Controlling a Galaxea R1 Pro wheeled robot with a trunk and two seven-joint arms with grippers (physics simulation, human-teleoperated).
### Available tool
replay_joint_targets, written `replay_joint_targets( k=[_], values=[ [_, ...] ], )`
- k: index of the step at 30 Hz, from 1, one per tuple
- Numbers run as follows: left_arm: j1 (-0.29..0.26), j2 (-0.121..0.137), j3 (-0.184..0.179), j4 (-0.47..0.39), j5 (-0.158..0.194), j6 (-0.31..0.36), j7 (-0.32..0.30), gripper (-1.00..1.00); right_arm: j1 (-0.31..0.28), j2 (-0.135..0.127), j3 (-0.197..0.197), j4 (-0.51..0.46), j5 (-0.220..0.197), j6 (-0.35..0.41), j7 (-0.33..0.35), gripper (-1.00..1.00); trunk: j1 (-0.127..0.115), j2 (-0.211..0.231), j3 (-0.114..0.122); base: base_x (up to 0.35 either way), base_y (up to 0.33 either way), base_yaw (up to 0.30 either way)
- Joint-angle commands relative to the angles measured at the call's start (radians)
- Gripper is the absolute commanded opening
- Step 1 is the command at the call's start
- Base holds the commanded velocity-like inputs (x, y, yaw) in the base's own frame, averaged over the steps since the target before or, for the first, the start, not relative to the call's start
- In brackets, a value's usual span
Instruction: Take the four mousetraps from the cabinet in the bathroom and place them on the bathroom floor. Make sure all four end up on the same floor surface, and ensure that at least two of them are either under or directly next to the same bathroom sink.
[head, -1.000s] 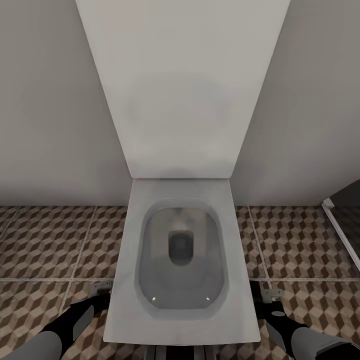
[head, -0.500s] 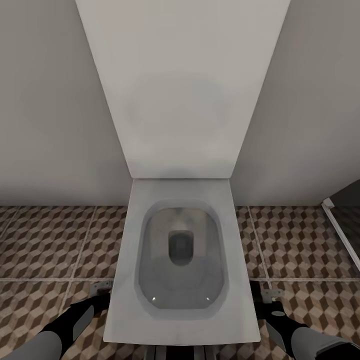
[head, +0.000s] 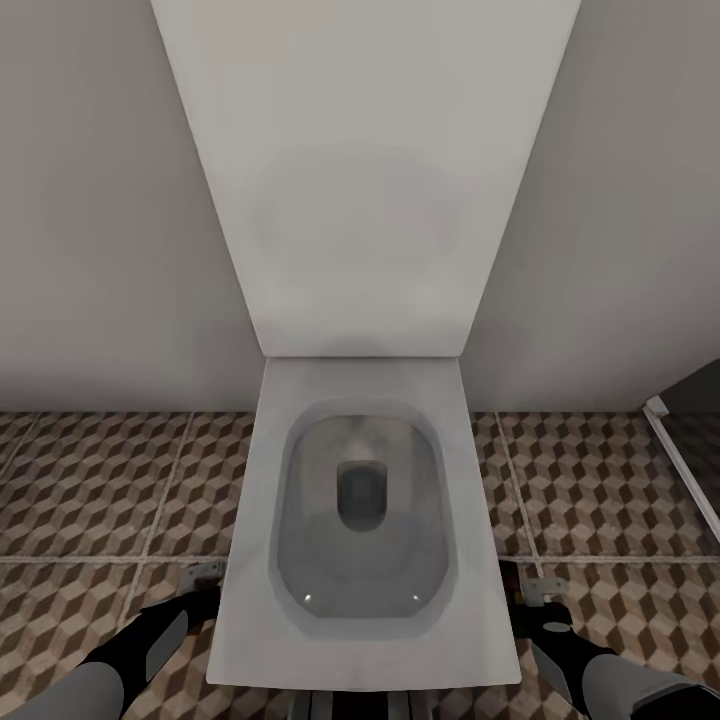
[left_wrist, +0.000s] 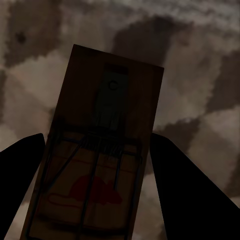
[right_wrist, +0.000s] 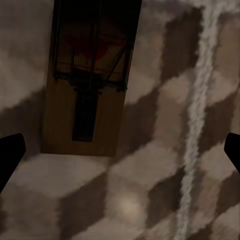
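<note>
Mousetrap (left_wrist: 97, 150) lies lengthwise between the left gripper's (left_wrist: 97, 200) dark fingers, which pinch it. A second trap (right_wrist: 85, 75) lies upper left on tiles, ahead of the spread right gripper (right_wrist: 120, 150).

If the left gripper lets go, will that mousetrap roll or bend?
Probably neither: the mousetrap is a flat wooden board, so likely stiff and apt to land flat on the tiled floor. Its thin wire parts look snaggable, and being small it seems light.
</note>
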Motion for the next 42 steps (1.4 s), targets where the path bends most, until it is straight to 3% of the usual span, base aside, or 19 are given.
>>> replay_joint_targets(
  k=[1,25,33,42],
  values=[
    [0.000,0.001,-0.008,-0.003,0.009,0.005,0.007,-1.00,0.000,0.000,0.009,0.001,-0.010,-0.004,-0.001,1.00,0.000,0.000,-0.001,0.000,0.000,0.000],
    [0.000,0.002,-0.013,-0.004,0.010,0.001,0.006,-1.00,0.000,-0.001,0.009,0.001,-0.010,-0.003,-0.001,1.00,0.000,0.000,-0.001,0.000,0.000,0.000],
    [0.000,0.005,-0.013,-0.040,0.009,-0.095,0.007,-1.00,-0.001,-0.001,0.009,0.001,-0.010,-0.003,-0.001,1.00,0.000,0.000,-0.001,0.000,0.000,0.000],
    [0.000,0.011,-0.011,-0.040,0.009,-0.129,0.007,-1.00,-0.001,0.000,0.009,0.001,-0.010,-0.003,-0.001,1.00,0.000,0.000,-0.001,0.000,0.000,0.000]
  ],
)
